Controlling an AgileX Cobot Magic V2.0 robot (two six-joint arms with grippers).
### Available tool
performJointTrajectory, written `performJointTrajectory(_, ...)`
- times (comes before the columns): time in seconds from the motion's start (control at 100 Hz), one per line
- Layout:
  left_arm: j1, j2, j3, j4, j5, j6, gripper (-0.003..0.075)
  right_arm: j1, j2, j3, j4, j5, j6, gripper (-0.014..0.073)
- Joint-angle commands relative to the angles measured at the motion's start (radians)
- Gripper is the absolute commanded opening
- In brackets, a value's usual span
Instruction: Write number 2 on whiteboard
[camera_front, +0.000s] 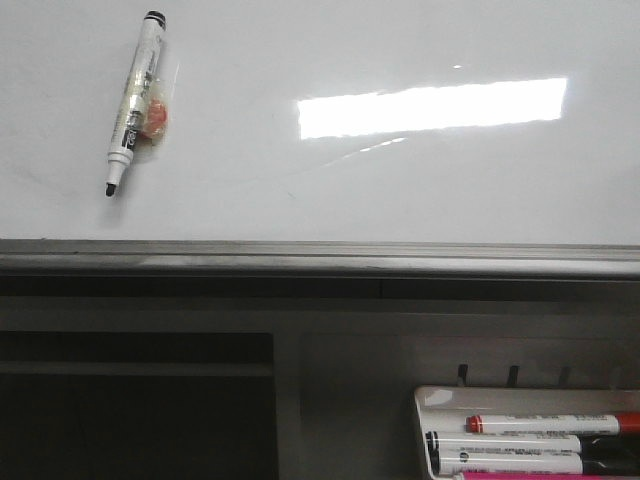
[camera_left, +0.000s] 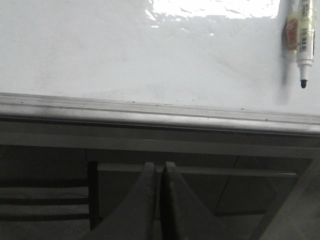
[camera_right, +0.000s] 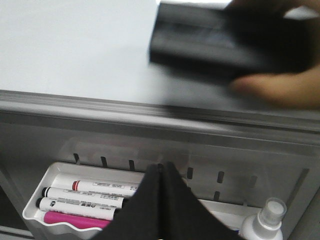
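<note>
The whiteboard (camera_front: 400, 180) is glossy white and reflects a bright rectangle of light. The number 2 is out of view. An uncapped black-tipped marker (camera_front: 134, 100) lies flat on the board at the far left, with clear tape and an orange lump on its barrel. The left wrist view shows the marker (camera_left: 305, 35) beyond the board's grey frame. My left gripper (camera_left: 159, 165) is shut and empty, below the frame. My right gripper (camera_right: 161, 166) is also shut and empty, over the marker tray (camera_right: 50, 172). Neither gripper shows in the front view.
A person's hand (camera_right: 280, 87) holds a black eraser (camera_right: 215, 42) on the board (camera_right: 60, 45) in the right wrist view. The white tray (camera_front: 440, 400) holds red, black and pink markers (camera_front: 540, 424). A spray bottle (camera_right: 265, 222) stands beside it. The grey frame (camera_front: 300, 255) edges the board.
</note>
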Motion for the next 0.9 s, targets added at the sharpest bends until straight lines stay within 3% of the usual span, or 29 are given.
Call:
performJointTrajectory(0.0,0.002,-0.027,0.010,-0.005,-0.054,-0.010,-0.0020,-0.002,-0.021,0.024,-0.014,-0.028,-0.003,-0.0071)
performJointTrajectory(0.62,0.002,-0.027,0.010,-0.003,-0.057,-0.010,-0.0020,-0.002,-0.021,0.024,-0.014,-0.028,-0.003,-0.0071)
performJointTrajectory(0.8,0.002,-0.027,0.010,0.001,-0.169,-0.010,-0.0020,-0.002,-0.021,0.024,-0.014,-0.028,-0.003,-0.0071)
performJointTrajectory(0.89,0.002,-0.027,0.010,-0.127,-0.204,-0.010,-0.0020,-0.002,-0.021,0.024,-0.016,-0.040,-0.003,-0.0071)
